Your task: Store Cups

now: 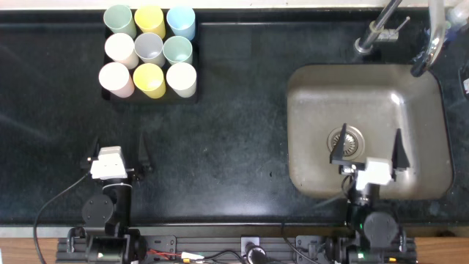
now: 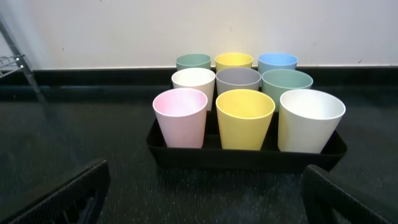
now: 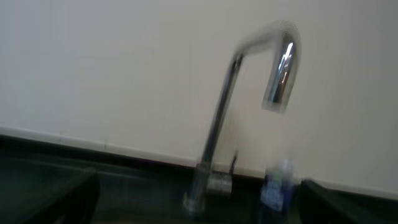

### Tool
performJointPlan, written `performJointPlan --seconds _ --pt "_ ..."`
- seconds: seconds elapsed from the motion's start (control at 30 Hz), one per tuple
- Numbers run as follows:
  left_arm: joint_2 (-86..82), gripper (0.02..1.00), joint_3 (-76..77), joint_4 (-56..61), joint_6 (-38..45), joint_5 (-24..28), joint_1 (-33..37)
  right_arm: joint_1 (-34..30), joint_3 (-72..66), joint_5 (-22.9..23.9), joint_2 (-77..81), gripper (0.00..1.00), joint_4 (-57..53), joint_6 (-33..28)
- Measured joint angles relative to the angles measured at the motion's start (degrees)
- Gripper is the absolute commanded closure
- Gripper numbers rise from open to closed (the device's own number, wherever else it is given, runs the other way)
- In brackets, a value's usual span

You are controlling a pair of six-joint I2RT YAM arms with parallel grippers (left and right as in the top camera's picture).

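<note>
Several cups stand upright in a black tray (image 1: 196,77) at the back left of the dark counter: pink (image 1: 116,79), yellow (image 1: 149,80) and white (image 1: 181,79) in the front row, others behind. In the left wrist view the same pink cup (image 2: 181,116), yellow cup (image 2: 245,118) and white cup (image 2: 309,119) face me in the tray (image 2: 249,158). My left gripper (image 1: 119,152) stands open near the counter's front, well short of the tray, with nothing in it. My right gripper (image 1: 365,147) hangs open over the sink (image 1: 308,117), holding nothing.
A chrome faucet (image 1: 385,22) rises behind the sink, and its drain (image 1: 346,138) sits mid-basin. In the right wrist view the faucet (image 3: 230,112) stands against a pale wall with a small bottle (image 3: 275,185) beside it. Bare dark counter (image 1: 227,139) lies between tray and sink.
</note>
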Motion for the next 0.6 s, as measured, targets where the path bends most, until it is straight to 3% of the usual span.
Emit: performJointPlan --seconds 0.17,0.6 --pt "0.00 0.018 0.00 0.00 0.00 0.00 0.00 0.00 0.00 0.04 0.07 0.003 -11.91 0.00" --pt "0.02 0.018 0.00 0.00 0.00 0.00 0.00 3.04 0.00 -0.11 0.04 0.003 -12.04 -0.02"
